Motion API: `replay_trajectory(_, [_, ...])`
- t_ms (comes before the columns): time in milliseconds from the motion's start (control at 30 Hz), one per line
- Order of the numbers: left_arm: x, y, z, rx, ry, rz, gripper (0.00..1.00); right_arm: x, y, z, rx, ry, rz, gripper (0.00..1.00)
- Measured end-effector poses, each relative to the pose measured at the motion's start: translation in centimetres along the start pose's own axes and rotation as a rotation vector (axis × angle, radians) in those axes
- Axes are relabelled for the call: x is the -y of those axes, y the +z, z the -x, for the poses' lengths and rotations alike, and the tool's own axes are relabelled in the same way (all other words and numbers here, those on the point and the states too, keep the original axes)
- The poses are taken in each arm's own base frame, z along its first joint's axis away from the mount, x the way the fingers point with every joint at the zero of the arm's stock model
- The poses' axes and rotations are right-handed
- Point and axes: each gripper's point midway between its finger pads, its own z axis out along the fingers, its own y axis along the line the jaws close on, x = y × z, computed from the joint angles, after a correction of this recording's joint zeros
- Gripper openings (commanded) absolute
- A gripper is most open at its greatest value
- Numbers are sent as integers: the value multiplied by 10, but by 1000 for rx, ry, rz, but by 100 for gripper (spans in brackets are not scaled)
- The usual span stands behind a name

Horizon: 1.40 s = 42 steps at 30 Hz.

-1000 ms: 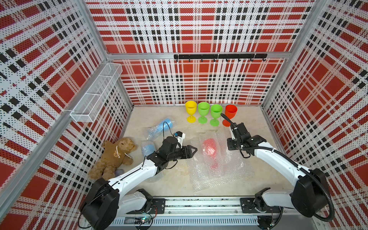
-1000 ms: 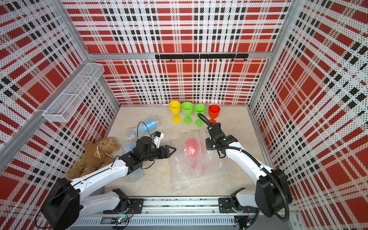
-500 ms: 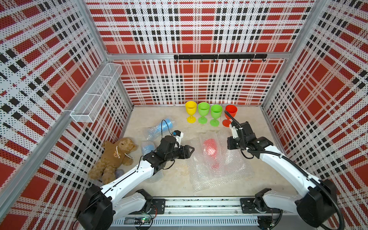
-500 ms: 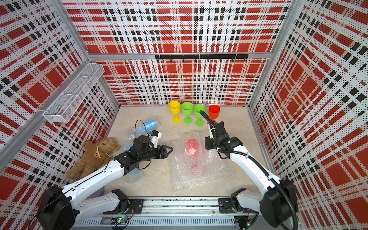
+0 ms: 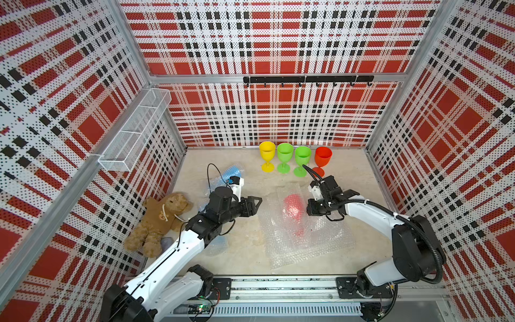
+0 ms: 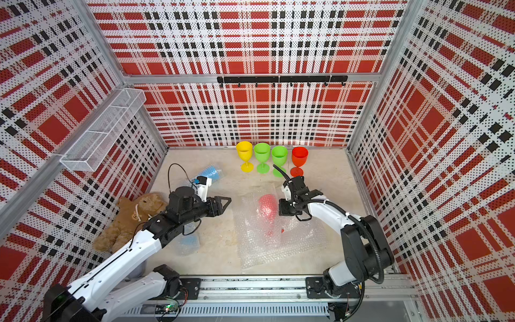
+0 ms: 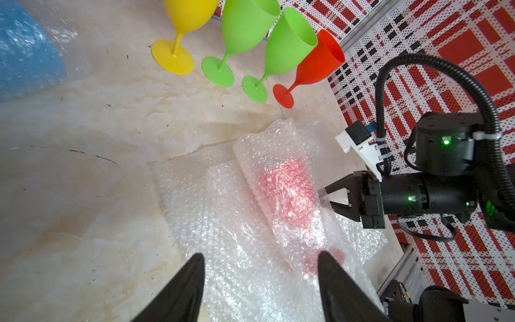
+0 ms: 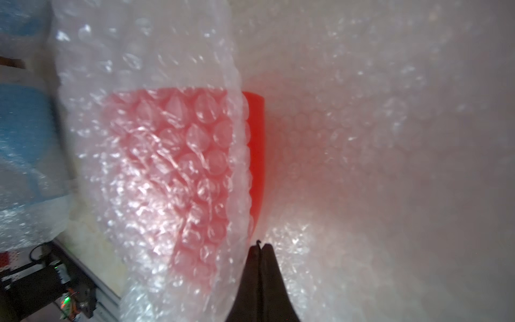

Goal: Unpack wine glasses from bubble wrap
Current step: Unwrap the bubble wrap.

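Observation:
A red wine glass (image 5: 293, 207) (image 6: 267, 207) lies on its side, loosely rolled in clear bubble wrap (image 5: 306, 245) at mid-table. Its bare red rim (image 8: 255, 145) peeks past the wrap's edge. My right gripper (image 5: 308, 209) (image 8: 260, 248) is shut, its tips pinching that edge of the bubble wrap beside the bowl, as the left wrist view shows (image 7: 323, 193). To the left of the sheet, my left gripper (image 5: 257, 202) (image 7: 260, 259) hovers open and empty. Yellow (image 5: 267, 156), two green (image 5: 284, 156) (image 5: 302, 159) and a red goblet (image 5: 322, 159) stand unwrapped at the back.
Two blue bundles in wrap lie at the left: one far back (image 5: 232, 172), the other under my left arm (image 5: 216, 242). A brown teddy bear (image 5: 158, 220) lies by the left wall. A wire basket (image 5: 133, 133) hangs there, and a hook rail (image 5: 306, 79) crosses the back wall.
My right gripper has closed and shifted towards the wrapped red glass, now at the wrap's edge. The left gripper has drawn back slightly and stays open.

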Motion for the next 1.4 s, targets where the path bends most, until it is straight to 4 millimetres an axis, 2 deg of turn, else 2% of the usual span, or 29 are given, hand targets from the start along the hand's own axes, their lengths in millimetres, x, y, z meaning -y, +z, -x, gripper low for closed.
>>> replay_trajectory(100, [-1, -1, 1, 2, -3, -1, 66, -47, -9, 4, 16, -46, 158, 0])
replay_trajectory(167, [0, -1, 0, -2, -5, -9, 66, -78, -17, 2, 8, -87, 255, 6])
replay_trajectory(267, [5, -1, -1, -11, -12, -35, 66, -105, -24, 5, 11, -134, 309, 11])
replay_trajectory(333, [7, 0, -4, -21, -20, -53, 65, -107, -28, 10, 24, -146, 292, 18])
replay_trajectory(467, [14, 2, -10, -36, -21, -77, 66, -98, -32, 19, 51, -152, 212, 29])
replay_trajectory(633, [26, 3, -13, -42, -4, -111, 65, -96, -31, 24, 45, -205, 85, 32])
replay_trajectory(767, [26, 3, -13, -41, -1, -112, 65, -108, -8, 21, -10, -256, 50, 32])
replay_trajectory(933, [20, 0, -9, -24, 2, -90, 65, -122, 29, -9, -122, -274, 74, 30])
replay_trajectory(1000, [15, -6, -4, -5, 6, -72, 65, -133, 32, -12, -117, -282, 107, 31])
replay_trajectory(1100, [8, -17, 6, 36, 15, -42, 65, -156, 24, -7, -61, -294, 190, 35])
replay_trajectory(1233, [2, -31, 20, 92, 30, -14, 65, -177, 15, 1, -11, -281, 289, 36])
replay_trajectory(1333, [-1, -36, 25, 115, 42, 4, 65, -181, 30, 4, -17, -266, 272, 36])
replay_trajectory(1400, [-3, -38, 26, 122, 50, 16, 65, -180, 54, 2, -36, -257, 236, 36])
